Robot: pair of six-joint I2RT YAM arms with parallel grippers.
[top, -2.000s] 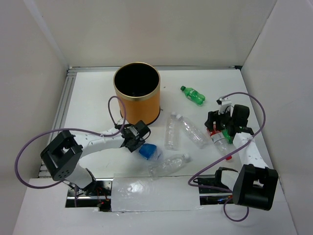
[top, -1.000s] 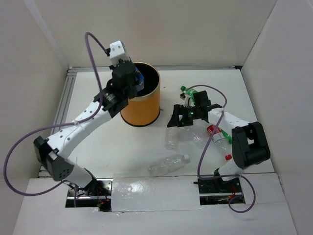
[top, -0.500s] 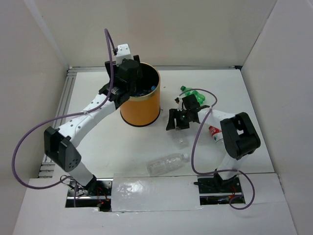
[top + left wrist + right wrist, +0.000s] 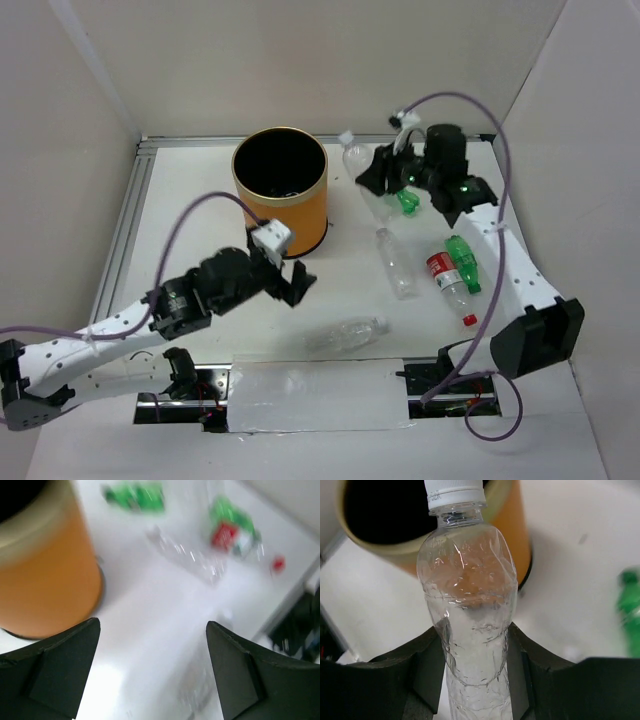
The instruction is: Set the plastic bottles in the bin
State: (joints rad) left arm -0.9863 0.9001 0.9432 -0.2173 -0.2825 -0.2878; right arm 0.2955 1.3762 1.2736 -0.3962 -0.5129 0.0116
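The white counter [image 4: 190, 220] is smooth and matte. Toward its far edge, a little left of the middle, stands the bin [image 4: 295, 225], a tall orange cylinder with a thin gold rim and a black inside, far wider than any bottle here.

The left gripper [image 4: 293, 284] hangs high just in front of the bin, on the side facing the near edge. Its black, wedge-shaped fingers are spread wide with nothing between them. The right gripper [image 4: 372, 178] is raised by the far edge, just right of the bin. It is clamped round the waist of a crinkled clear bottle [image 4: 470, 595], whose thin walls are dented and whose ribbed white cap points toward the bin's rim.

Under that gripper lies a green bottle [image 4: 407, 202], partly hidden. Nearer the middle, a second clear bottle [image 4: 395, 262] lies on its side. Toward the right edge, a red-labelled bottle [image 4: 447, 277] with a red cap lies just beside another green bottle [image 4: 463, 262]. A third clear bottle [image 4: 345, 335], glassy and faint against the white, lies by the near edge.
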